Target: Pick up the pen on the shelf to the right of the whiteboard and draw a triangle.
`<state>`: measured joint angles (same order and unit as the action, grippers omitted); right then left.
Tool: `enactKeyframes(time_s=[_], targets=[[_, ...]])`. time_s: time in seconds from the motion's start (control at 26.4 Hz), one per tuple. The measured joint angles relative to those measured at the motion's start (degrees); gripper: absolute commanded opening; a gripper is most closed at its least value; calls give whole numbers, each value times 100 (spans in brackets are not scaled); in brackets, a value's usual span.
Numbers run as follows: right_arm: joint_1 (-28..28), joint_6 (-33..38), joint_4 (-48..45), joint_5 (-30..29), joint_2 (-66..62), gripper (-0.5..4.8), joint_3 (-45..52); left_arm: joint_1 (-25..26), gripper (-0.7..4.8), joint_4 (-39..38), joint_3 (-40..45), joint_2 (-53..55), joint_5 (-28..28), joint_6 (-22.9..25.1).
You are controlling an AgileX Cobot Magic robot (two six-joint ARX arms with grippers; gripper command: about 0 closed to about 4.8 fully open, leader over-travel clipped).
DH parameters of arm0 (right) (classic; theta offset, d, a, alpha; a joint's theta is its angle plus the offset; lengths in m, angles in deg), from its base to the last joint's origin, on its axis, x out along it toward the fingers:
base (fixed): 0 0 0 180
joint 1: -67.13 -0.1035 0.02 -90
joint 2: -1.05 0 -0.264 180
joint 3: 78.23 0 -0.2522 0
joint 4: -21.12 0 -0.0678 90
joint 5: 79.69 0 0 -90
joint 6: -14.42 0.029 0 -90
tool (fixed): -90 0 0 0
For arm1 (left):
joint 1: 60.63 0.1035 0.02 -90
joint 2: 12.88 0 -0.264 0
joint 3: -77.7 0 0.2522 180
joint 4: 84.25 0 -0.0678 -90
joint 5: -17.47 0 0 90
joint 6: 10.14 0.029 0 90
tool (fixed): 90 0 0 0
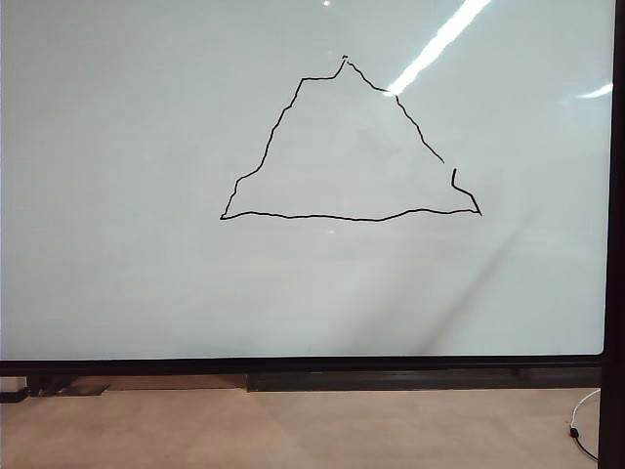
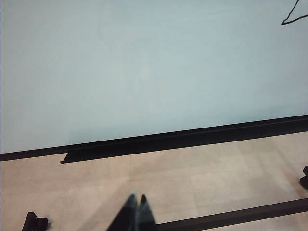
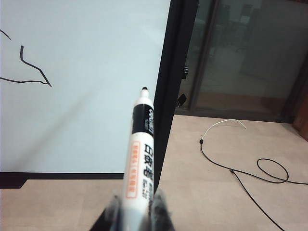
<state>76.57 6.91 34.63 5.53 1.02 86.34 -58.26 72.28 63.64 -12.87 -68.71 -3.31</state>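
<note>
The whiteboard [image 1: 146,147] fills the exterior view, and neither arm shows there. On it is the triangle [image 1: 348,217], a wobbly black outline with a small gap in its right side. My right gripper [image 3: 137,204] is shut on the pen [image 3: 139,159], a white marker whose dark tip points up, held away from the board near its black right frame [image 3: 168,86]; the triangle's right corner [image 3: 33,72] shows in this view. My left gripper [image 2: 136,198] is shut and empty, low over the floor below the whiteboard [image 2: 144,72]. The shelf does not show.
A black tray rail [image 1: 420,379] runs under the board. Beige floor [image 1: 293,430] lies below. To the right of the board stand glass doors [image 3: 250,57], and a black and white cable [image 3: 240,168] lies looped on the floor.
</note>
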Motion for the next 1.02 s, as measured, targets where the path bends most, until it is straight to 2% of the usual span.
enactKeyframes(time_s=[0.23, 0.45, 1.02], targets=[[0, 2, 0, 0, 0, -5, 0, 0, -5, 0, 0, 0, 0, 0], [0, 708, 66, -111, 0, -5, -2, 0, -5, 0, 0, 0, 0, 0], [0, 750, 195, -129, 0, -5, 0, 0, -5, 0, 0, 0, 0, 0]])
